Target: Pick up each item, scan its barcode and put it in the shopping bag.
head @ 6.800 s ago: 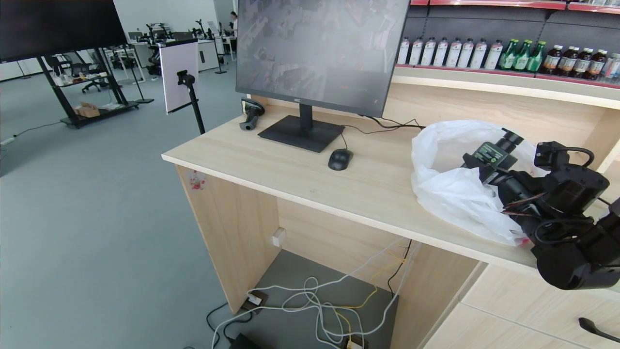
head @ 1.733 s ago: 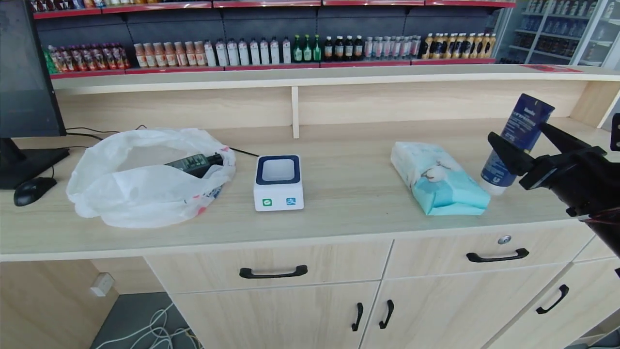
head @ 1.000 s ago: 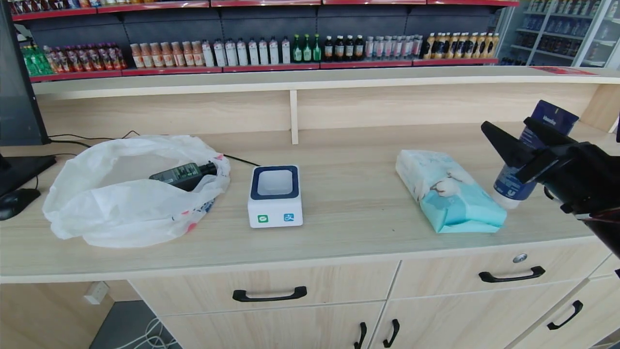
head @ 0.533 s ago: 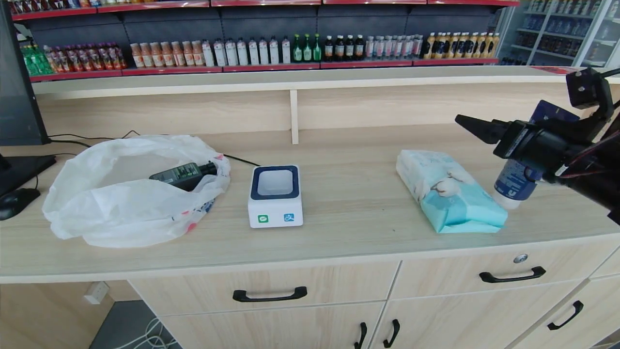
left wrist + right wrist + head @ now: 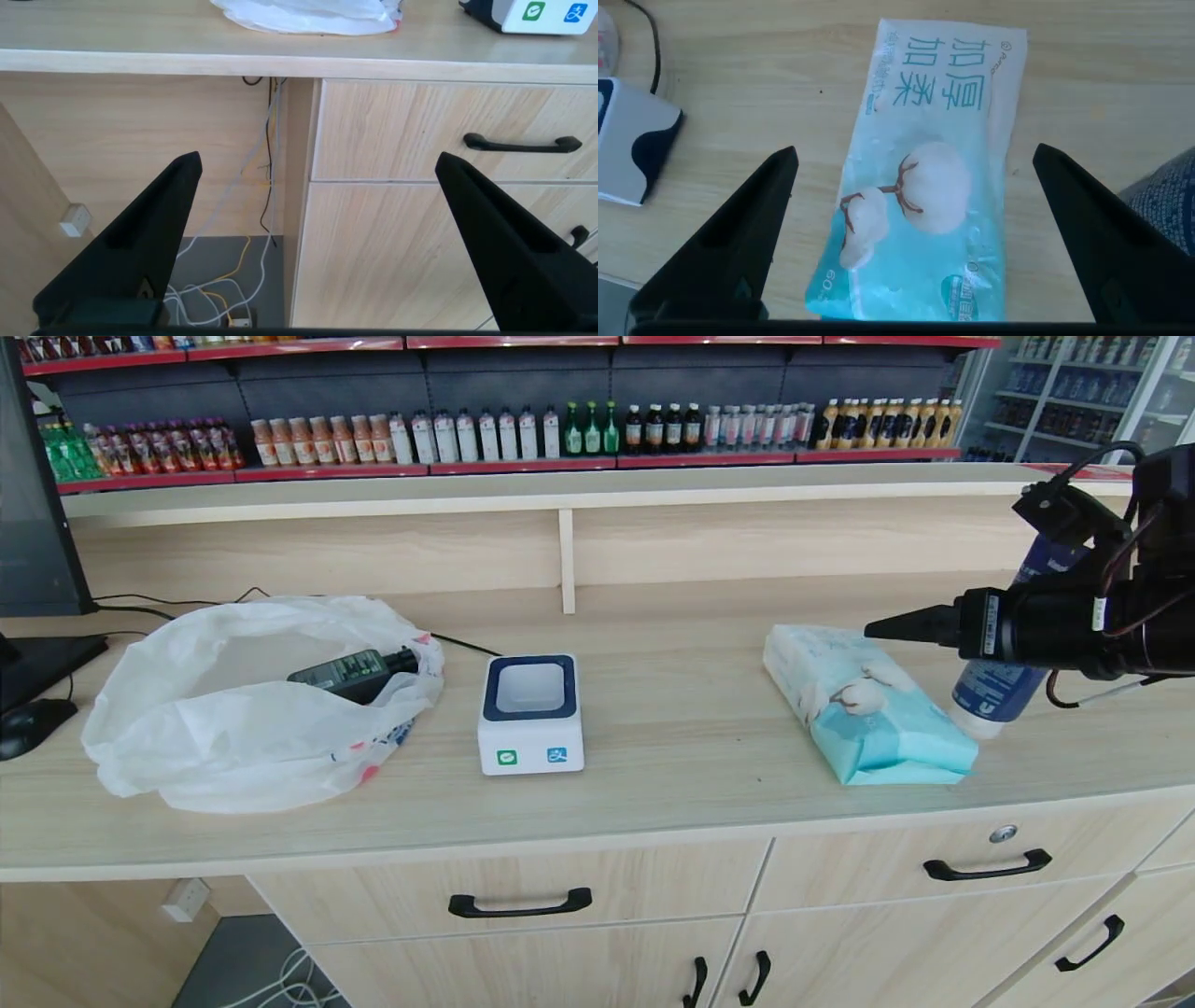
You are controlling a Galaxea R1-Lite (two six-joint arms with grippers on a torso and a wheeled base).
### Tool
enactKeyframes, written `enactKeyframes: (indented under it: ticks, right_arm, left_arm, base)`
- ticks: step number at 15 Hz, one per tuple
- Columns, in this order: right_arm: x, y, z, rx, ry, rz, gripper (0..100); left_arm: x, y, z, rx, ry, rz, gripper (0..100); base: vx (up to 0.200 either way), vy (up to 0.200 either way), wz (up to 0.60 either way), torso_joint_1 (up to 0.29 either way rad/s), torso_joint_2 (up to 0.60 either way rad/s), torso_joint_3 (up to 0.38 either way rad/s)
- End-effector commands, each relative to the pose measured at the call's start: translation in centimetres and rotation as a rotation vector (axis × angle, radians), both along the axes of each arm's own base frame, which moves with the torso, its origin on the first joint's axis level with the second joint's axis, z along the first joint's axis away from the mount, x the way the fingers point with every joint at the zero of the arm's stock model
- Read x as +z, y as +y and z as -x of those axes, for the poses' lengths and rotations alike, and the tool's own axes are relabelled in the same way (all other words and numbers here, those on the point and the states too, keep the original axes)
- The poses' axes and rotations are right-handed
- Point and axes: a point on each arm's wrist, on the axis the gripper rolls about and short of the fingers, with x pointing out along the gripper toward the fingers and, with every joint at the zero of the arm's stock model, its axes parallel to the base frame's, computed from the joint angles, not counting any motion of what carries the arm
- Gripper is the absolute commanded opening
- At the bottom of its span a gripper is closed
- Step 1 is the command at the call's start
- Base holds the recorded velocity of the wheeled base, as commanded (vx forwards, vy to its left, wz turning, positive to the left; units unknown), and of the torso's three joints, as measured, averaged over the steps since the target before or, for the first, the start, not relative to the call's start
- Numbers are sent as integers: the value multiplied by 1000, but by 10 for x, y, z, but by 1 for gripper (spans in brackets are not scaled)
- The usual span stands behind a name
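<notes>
Teal tissue pack lies flat on the desk, right of centre, not yet scanned. My right tool hovers over it, spread wide and empty; next I should lower, straddle its width, clench.

Tissue pack flat beside standing blue tube.

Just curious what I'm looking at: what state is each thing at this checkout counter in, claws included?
Shopping bag: open, dark item inside.
Scanner: upright, window facing up.
Tissue pack: lying flat.
Blue tube: standing on its cap.
Right claw: open, over the tissue pack.
Left claw: open, empty.
Drawers: shut.
</notes>
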Motion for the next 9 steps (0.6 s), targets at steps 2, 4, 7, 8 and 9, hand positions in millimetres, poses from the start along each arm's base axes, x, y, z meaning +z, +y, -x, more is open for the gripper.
enactKeyframes:
  ticks: [2, 4, 7, 8, 9]
  right_arm:
    - [-2, 1, -14, 9, 26, 15, 100]
    - [-8, 2, -23, 21, 37, 40, 100]
    - [-19, 4, -29, 56, 49, 99, 100]
    - [-23, 5, -28, 64, 60, 105, 100]
    - [-27, 8, -28, 73, 74, 107, 100]
  left_arm:
    - [0, 0, 0, 0, 0, 1, 100]
    - [0, 0, 0, 0, -3, 1, 100]
    - [0, 0, 0, 0, -3, 1, 100]
    - [0, 0, 0, 0, -3, 0, 100]
    - [0, 0, 0, 0, -3, 0, 100]
  base:
    - [0, 0, 0, 0, 0, 0]
    - [0, 0, 0, 0, 0, 0]
    - [0, 0, 0, 0, 0, 0]
    - [0, 0, 0, 0, 0, 0]
    - [0, 0, 0, 0, 0, 0]
